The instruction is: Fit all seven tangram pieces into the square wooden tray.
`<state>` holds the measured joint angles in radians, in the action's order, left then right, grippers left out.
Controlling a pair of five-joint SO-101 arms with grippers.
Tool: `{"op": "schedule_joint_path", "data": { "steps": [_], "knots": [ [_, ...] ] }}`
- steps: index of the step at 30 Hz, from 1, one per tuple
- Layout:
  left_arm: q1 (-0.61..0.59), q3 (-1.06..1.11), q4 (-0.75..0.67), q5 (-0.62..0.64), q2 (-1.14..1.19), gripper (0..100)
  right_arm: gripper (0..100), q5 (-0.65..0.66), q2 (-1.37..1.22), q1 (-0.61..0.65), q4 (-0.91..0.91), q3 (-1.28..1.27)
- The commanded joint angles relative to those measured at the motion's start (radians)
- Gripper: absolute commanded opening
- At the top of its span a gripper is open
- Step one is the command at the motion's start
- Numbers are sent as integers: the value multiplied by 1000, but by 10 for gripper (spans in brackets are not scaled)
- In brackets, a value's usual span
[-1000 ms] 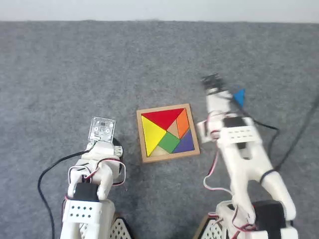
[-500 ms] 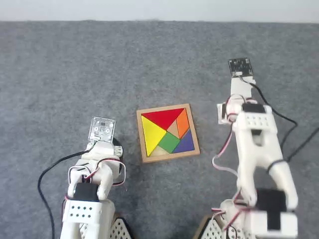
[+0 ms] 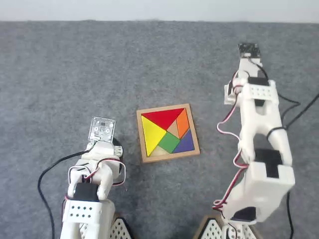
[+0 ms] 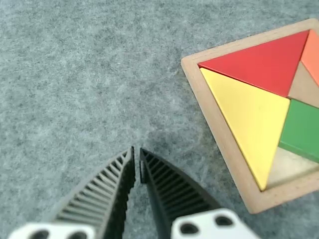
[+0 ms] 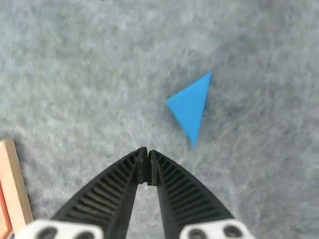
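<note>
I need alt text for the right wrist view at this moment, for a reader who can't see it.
A small blue triangle lies flat on grey felt, a little beyond the right gripper, whose jaws are shut on nothing and clear of it. A strip of the wooden tray shows at the picture's edge.

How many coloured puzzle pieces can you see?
6: red, yellow, orange, green and purple sit in the tray; the blue triangle lies on the mat near the right end effector. Tan patches may be pieces or gaps.
</note>
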<state>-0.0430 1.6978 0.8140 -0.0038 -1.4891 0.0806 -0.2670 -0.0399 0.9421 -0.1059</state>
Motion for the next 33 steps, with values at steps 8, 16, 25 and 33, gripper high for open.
{"op": "schedule_joint_path", "data": {
  "steps": [8, 16, 25, 33],
  "knots": [
    [-5, -8, 2, 6, -12, 14, 132, 262, -269, -8, 292, 519],
    [-5, -8, 2, 5, -12, 14, 135, 322, -447, -51, 305, 718],
    [-5, -8, 2, 5, -12, 14, 250, 338, -565, -42, 305, 824],
    [-5, -8, 2, 5, -12, 14, 288, 333, -578, -30, 306, 821]
  ]
}}
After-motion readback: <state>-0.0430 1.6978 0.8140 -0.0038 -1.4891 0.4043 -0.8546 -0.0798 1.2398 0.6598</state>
